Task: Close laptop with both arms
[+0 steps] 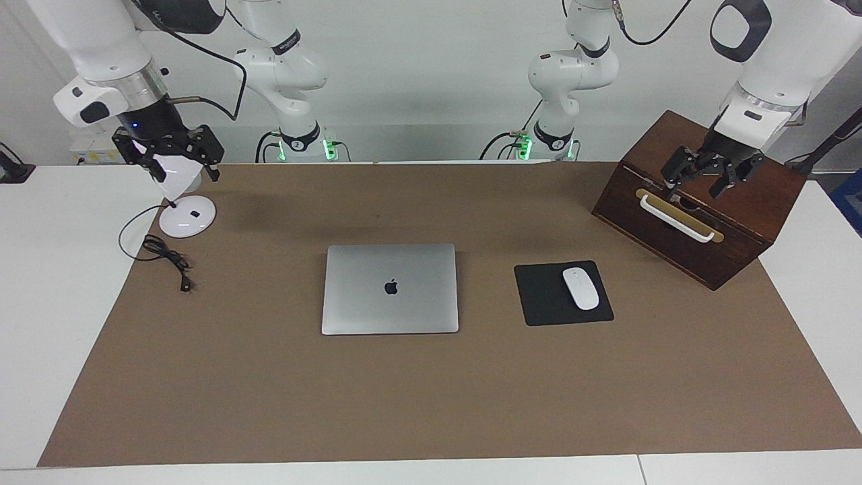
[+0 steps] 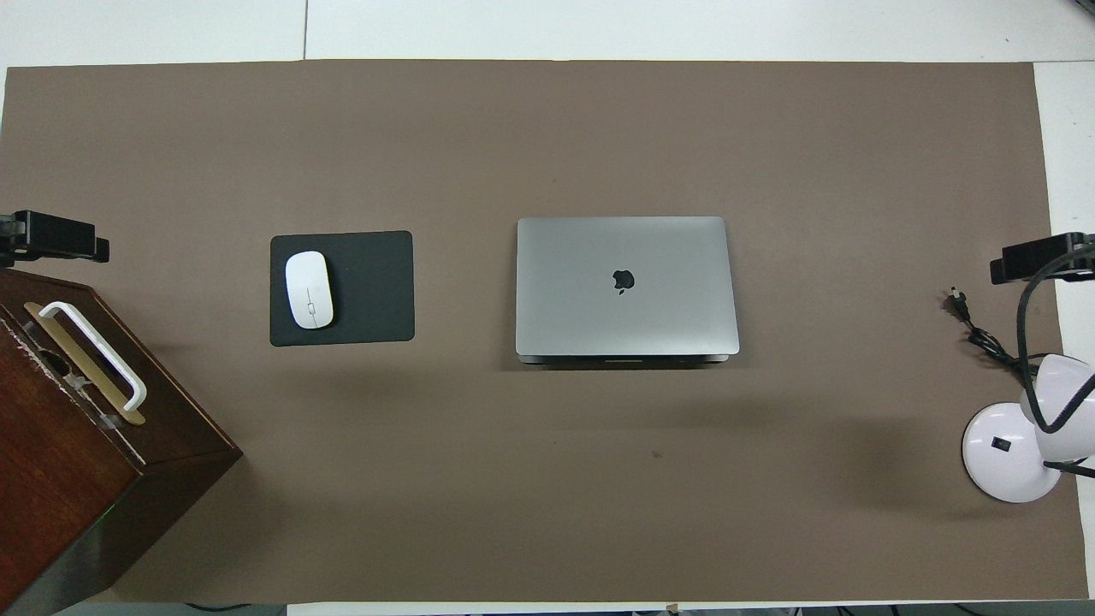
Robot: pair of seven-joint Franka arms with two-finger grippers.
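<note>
Nearest the robots stand one wooden box and one white lamp. The left gripper hangs over the box, the right gripper over the lamp, both with jaws spread. Farther out on the brown surface, between them and well apart from both, lies one laptop, lid shut, beside one mouse on one mouse pad.

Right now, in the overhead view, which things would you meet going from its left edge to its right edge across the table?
Wooden box → mouse on the mouse pad → closed laptop → cable → lamp.
</note>
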